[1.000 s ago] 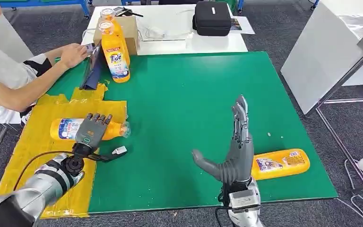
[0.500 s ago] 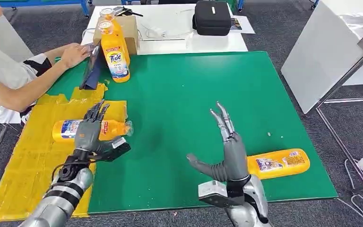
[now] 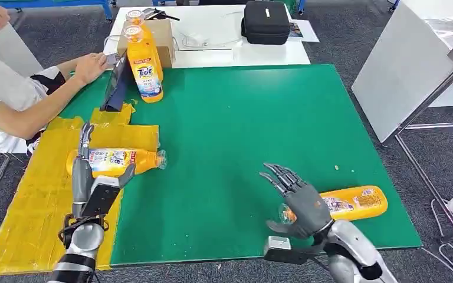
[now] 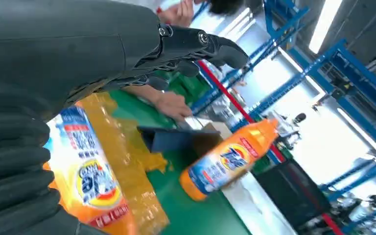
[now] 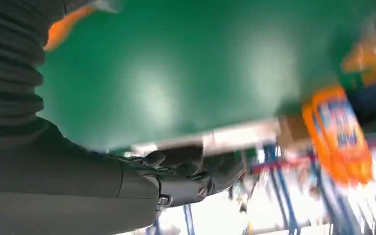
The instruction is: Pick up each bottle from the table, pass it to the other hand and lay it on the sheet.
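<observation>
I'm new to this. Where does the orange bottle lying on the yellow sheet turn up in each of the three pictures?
Head view: the lying bottle is at mid-left, on the yellow sheet, beside the left hand.
Left wrist view: the same bottle at lower left, close to the hand.
Right wrist view: I cannot pick it out.
Shared landmark: the upright Tide bottle.
</observation>
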